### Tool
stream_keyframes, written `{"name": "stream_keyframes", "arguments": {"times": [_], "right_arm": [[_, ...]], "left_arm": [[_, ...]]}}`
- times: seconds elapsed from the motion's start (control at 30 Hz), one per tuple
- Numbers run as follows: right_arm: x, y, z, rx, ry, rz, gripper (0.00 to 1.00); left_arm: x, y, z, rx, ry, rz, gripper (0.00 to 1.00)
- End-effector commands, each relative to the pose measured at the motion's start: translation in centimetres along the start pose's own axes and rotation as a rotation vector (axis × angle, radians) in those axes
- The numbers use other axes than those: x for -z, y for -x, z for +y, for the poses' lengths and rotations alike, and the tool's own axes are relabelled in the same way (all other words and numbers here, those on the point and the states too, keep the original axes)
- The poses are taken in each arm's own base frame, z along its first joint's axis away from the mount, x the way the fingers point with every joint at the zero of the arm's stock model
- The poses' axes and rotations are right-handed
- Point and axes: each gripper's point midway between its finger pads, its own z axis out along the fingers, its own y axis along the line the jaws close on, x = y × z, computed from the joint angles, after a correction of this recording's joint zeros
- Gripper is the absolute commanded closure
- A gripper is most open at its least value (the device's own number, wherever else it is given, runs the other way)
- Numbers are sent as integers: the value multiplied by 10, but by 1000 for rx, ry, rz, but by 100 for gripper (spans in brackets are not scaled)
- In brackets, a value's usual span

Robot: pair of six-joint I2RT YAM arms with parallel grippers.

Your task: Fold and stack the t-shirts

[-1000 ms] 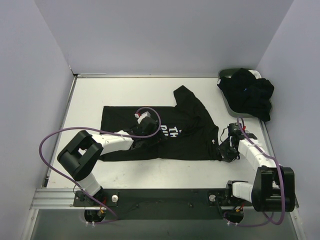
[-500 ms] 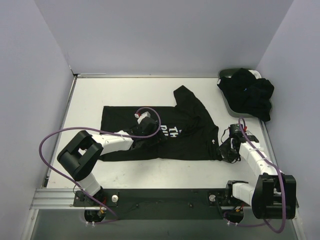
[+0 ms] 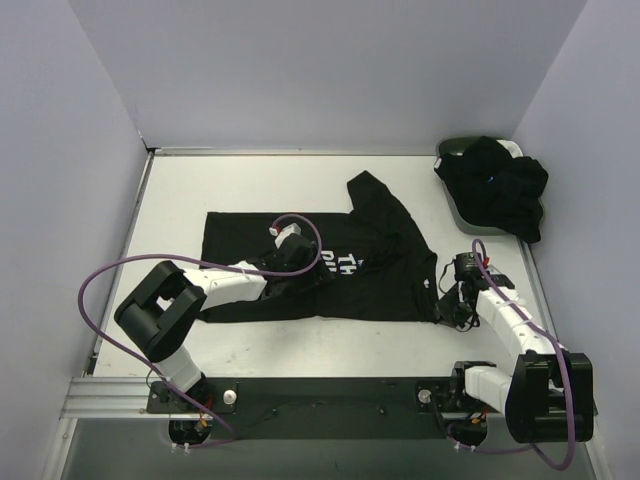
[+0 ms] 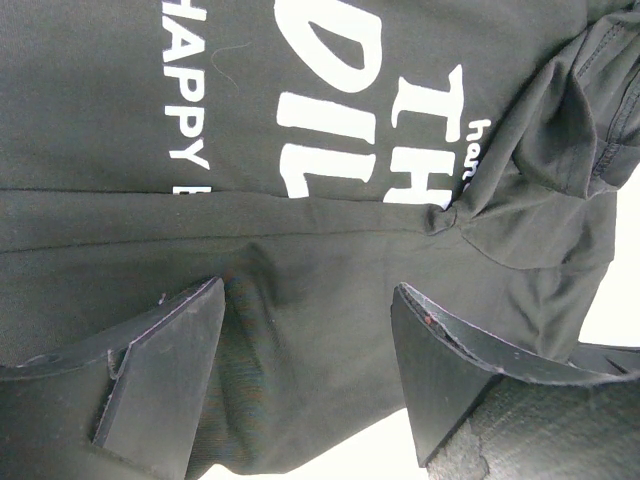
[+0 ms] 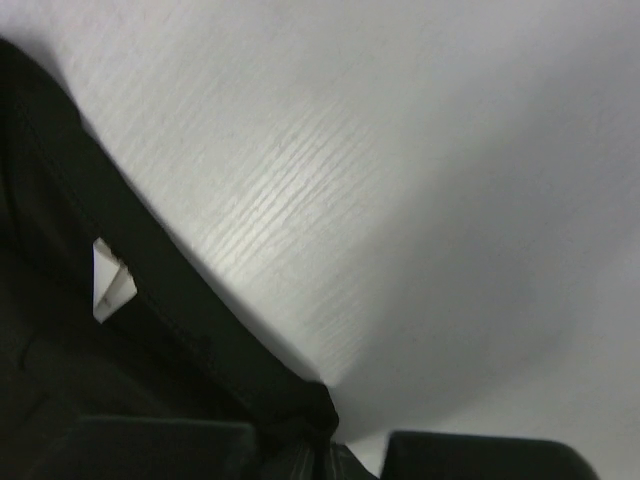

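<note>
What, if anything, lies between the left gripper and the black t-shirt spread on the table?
Nothing visible does. The left gripper sits directly over the t-shirt, jaws open, with only bare black cloth between its fingers, near the white lettering.

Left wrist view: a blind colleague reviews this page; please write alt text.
A black t-shirt with white lettering fills the frame. The left gripper hangs open over its wrinkled cloth; white table shows at the right edge.
</note>
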Motion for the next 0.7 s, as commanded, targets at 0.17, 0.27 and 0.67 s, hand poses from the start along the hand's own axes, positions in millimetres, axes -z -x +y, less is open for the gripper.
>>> {"name": "stream_keyframes", "arguments": {"times": [0.17,0.27,0.67], "right_arm": [[4,15,-5,5,-70,-44,100],[8,27,-4,5,-82,-71,100],[6,41,-19,4,-160,-104,100]], "left_arm": [[3,-31,60,-51,193,94,22],[8,-32,64,-53,201,87,22],[16,-34,78,-54,223,76,22]]}}
